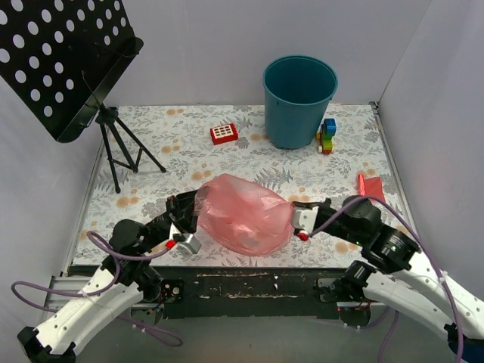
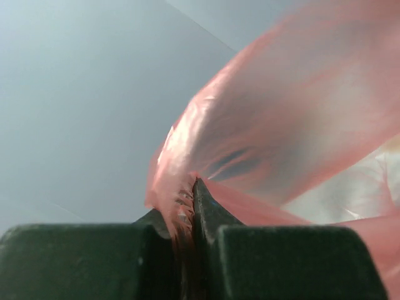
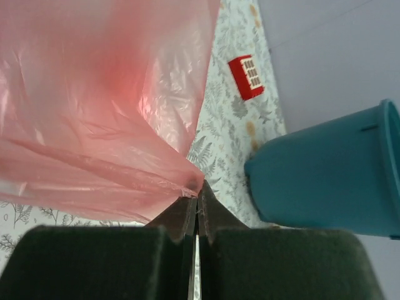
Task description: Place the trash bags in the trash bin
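Note:
A puffed-up translucent red-pink trash bag hangs between my two grippers above the near middle of the table. My left gripper is shut on its left edge; in the left wrist view the film is bunched between the closed jaws. My right gripper is shut on its right edge; in the right wrist view the bag is pinched at the fingertips. The teal-blue trash bin stands upright at the back, open and apart from the bag; it also shows in the right wrist view.
A small red block with a white grid lies left of the bin. A coloured toy block stack stands right of it. A red scrap lies at the right. A black perforated music stand on a tripod occupies the back left.

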Controlling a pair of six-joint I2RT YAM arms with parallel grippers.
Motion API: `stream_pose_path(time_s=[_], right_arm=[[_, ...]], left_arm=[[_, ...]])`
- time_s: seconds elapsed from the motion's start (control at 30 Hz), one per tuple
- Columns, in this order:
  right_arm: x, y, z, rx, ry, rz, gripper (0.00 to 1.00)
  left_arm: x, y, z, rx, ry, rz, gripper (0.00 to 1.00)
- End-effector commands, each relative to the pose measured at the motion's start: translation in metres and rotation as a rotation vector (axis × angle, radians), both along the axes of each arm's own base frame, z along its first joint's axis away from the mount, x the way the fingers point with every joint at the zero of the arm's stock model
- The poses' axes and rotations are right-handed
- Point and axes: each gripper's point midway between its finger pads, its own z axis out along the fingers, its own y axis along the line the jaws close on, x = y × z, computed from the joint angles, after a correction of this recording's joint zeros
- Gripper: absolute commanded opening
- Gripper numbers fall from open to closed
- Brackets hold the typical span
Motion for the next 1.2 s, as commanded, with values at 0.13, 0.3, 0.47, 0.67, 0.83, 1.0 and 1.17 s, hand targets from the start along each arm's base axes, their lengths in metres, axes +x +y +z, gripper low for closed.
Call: stream_pose_path(time_s=[0.13, 0.3, 0.47, 0.67, 0.83, 1.0, 1.17], right_arm=[[0.054, 0.016, 0.024, 0.154, 0.178, -0.276, 0.01], [0.098, 0.021, 0.053, 0.257, 0.231, -0.438, 0.01], [0.192, 0.038, 0.103, 0.386, 0.239, -0.596, 0.01], [0.316, 0.050, 0.265, 0.636, -0.058, -0.684, 0.01], [0.263, 0.017, 0.472, 0.993, -0.662, -0.543, 0.01], [0.124, 0.004, 0.518, 1.017, -1.147, -0.299, 0.01], [0.173, 0.030, 0.280, 0.405, -0.882, -0.388, 0.01]], left_arm=[[0.066, 0.016, -0.037, -0.178, 0.722, 0.331, 0.00], [0.123, 0.042, -0.061, -0.363, 1.032, 0.813, 0.00], [0.175, 0.047, -0.005, -0.431, 0.757, 0.879, 0.00], [0.272, 0.051, 0.157, -0.697, 0.359, 0.964, 0.00], [0.234, 0.050, 0.383, -1.087, -0.035, 0.676, 0.00], [0.128, 0.029, 0.431, -1.051, -0.440, 0.341, 0.00], [0.144, -0.021, 0.195, -0.444, -0.356, 0.430, 0.00]])
